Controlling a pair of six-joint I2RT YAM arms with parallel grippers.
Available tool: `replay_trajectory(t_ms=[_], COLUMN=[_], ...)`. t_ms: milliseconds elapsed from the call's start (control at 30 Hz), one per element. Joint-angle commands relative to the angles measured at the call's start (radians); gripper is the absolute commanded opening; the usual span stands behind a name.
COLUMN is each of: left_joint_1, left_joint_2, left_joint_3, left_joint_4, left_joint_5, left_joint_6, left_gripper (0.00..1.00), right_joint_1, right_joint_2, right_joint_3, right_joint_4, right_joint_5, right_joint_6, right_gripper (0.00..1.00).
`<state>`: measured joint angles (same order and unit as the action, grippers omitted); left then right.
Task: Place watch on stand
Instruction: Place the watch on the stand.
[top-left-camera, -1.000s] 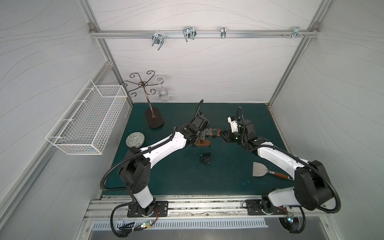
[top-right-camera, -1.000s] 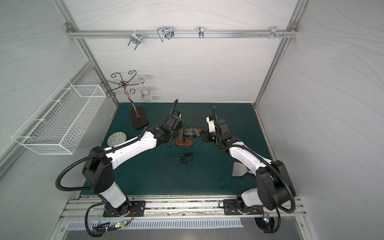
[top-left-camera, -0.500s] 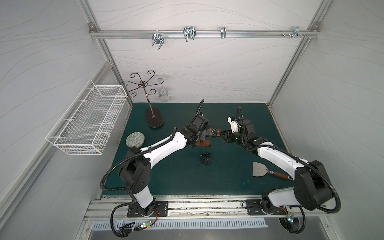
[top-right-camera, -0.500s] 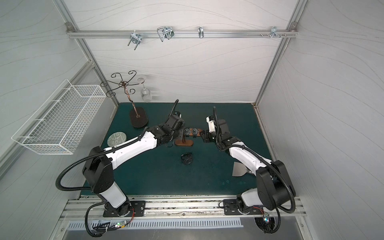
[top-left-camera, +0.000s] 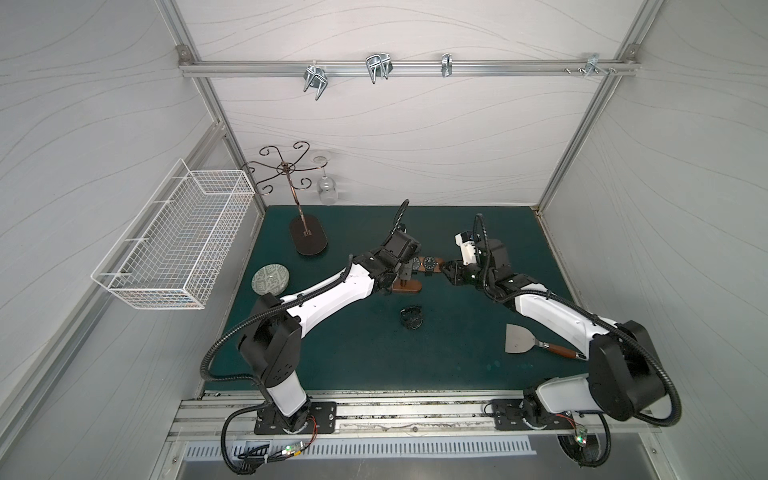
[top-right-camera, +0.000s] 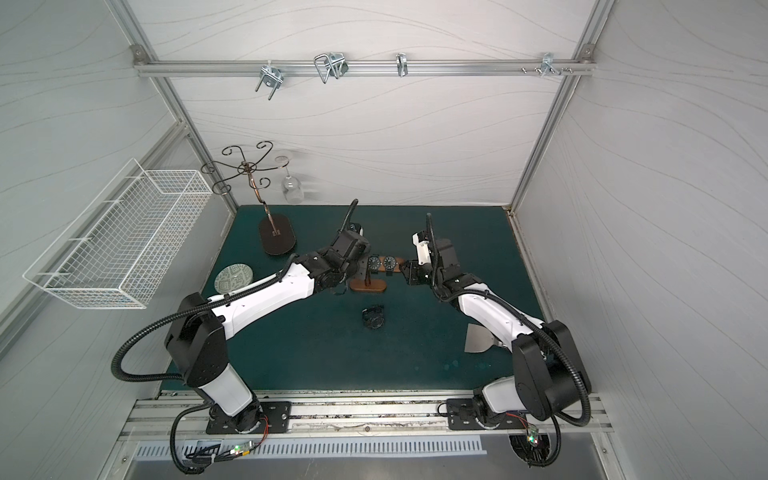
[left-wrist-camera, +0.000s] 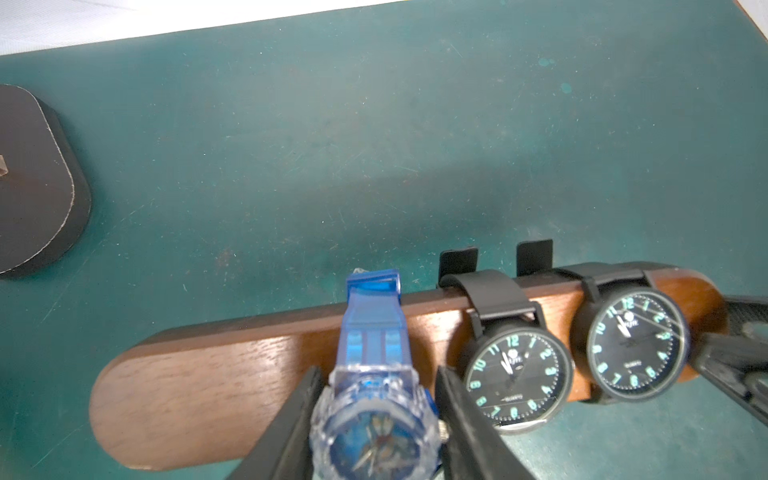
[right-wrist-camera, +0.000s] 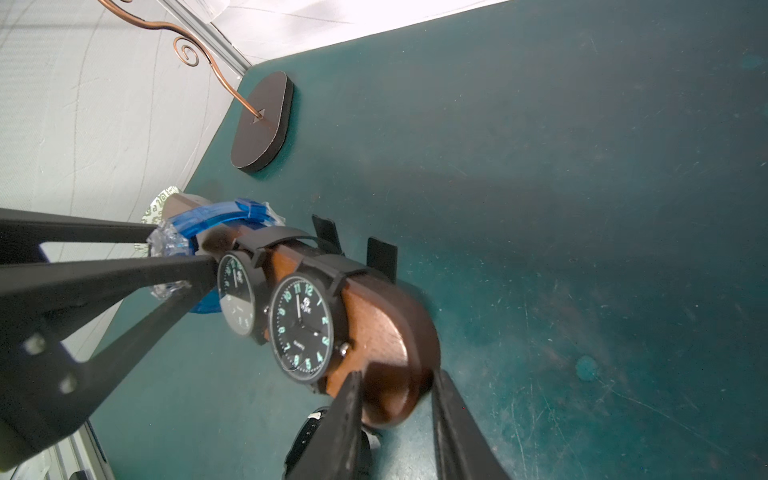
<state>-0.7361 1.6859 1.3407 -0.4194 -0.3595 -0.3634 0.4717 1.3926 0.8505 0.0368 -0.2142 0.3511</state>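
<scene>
Your whole next move turns on how the blue watch sits against the stand. Its strap loops over the crossbar, across the bar's long axis, and its case hangs on the side of the stand that faces your left gripper.

The left fingers flank the case, one on each side. You cannot tell from the wrist view whether they press on it or stand just clear. The crossbar runs from one arm toward the other, so the left gripper meets it square on.

On the bar, the blue watch sits on the left arm's side of the middle. It is just beside the nearer black watch, and one left finger is close to that dial. A second black watch hangs next along, toward the stand's far end.

Your right gripper is at that far end, and its jaws look closed on the rounded tip of the crossbar, bracing the stand.

The left arm is the nearer one to the blue watch. By my reading the watch is already on the bar, so what remains is a clean release. Back the left gripper straight away from the stand, square to the crossbar. Any sideways drift along the bar would rake that neighbouring dial or drag the strap.
</scene>
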Motion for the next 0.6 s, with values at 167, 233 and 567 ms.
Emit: replay_trajectory(t_ms=[167,233,567], left_joint_1=[-0.01,-0.011,-0.011], left_joint_2=[0.008,0.008,0.009], left_joint_3=[0.039,0.038,0.033], left_joint_4=[0.011,0.011,-0.007], left_joint_5=[-0.032,-0.032,-0.061], left_joint_6=[-0.014,-0.014,-0.006], left_gripper=[0.48,0.48,0.48], right_joint_1=[0.008,0.008,0.012], right_joint_2=[0.001,0.0,0.005], right_joint_3=[0.015,0.015,0.016], right_joint_4=[-0.004,-0.004,-0.003], right_joint_5=[-0.007,-0.007,-0.009], right_joint_6=[-0.007,-0.01,-0.008], right_gripper=[0.31,0.3,0.31])
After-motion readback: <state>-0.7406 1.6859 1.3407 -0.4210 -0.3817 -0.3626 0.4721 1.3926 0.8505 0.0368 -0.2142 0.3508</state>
